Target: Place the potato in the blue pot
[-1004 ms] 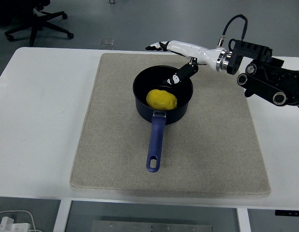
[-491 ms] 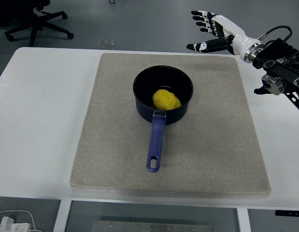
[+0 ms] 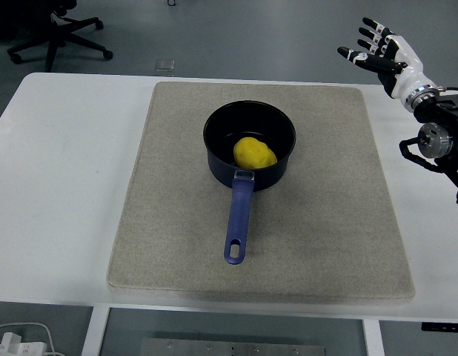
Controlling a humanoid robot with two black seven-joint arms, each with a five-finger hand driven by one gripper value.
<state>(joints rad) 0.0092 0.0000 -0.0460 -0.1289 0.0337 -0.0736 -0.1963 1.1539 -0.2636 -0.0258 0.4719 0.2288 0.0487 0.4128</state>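
White tabletop [image 3: 58,185] carries one grey mat [image 3: 325,222], one blue pot [image 3: 250,148] holding one potato [image 3: 255,152]; right hand [image 3: 383,53] spread wide, empty, far-right corner.

potato [image 3: 255,152] in blue pot [image 3: 250,132]
yellow, lumpy, lying right of centre on pot floor. pot upright on mat, blue handle pointing at table's near edge.

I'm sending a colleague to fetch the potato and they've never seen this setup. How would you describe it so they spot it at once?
On the white table lies a grey mat, with a blue pot near its middle. The potato lies inside that pot: a smooth yellow lump, the only bright thing against the dark interior.
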